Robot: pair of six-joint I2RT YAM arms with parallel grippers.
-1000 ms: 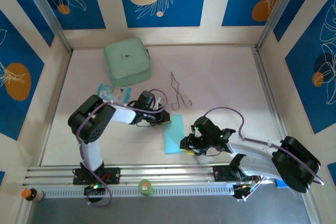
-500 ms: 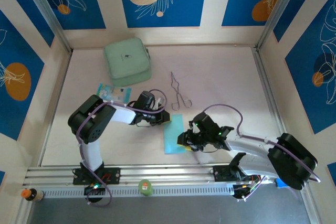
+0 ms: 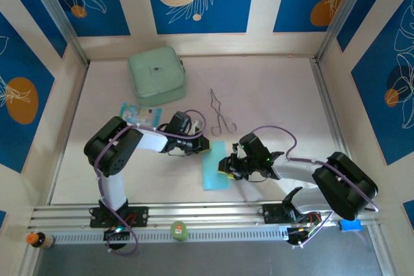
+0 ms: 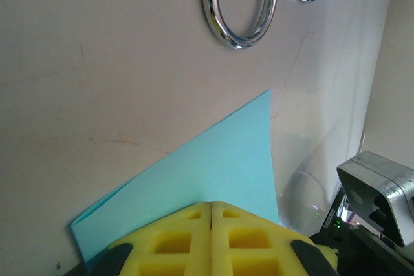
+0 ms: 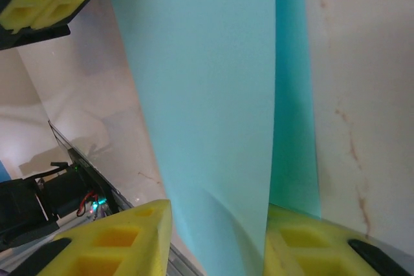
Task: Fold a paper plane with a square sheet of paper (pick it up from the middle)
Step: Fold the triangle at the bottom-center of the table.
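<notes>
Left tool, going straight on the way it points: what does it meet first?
The cyan paper, lying right ahead of the shut left tool and probably touching its tips. Past it come the ring handles of the tongs; depth there is unclear.

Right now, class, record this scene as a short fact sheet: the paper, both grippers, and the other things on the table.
Paper: cyan sheet, doubled over into a narrow rectangle
Left gripper: shut, tips over the sheet's edge
Right gripper: open, a raised layer of the sheet between its fingers
Other things: metal tongs, mint-green case, printed packet, all apart from the sheet
</notes>
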